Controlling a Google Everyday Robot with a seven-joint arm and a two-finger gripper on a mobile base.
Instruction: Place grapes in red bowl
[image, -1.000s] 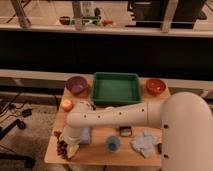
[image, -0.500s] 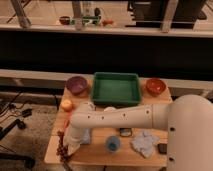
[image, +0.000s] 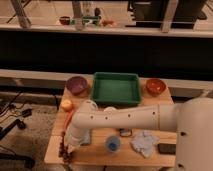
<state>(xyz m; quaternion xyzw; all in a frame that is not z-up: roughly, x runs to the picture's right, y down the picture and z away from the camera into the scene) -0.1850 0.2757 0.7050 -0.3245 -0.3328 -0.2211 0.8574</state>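
Gripper (image: 69, 148): low at front-left corner of table (image: 100, 154), at end of arm reaching across from right; jaws closed, apparently around grapes (image: 62, 148). Grapes: dark bunch at left table edge, touching gripper on its outer side, long axis roughly along that edge. Red bowl (image: 155, 86): back-right corner, well apart, diagonally opposite. Green tray (image: 116, 90) lies between the corners, purple bowl (image: 77, 85) at back left. Judged next: lift, carry diagonally over tray to far-right bowl.

Wooden table (image: 98, 151) on grey floor (image: 30, 142), dark wall (image: 100, 52) behind.
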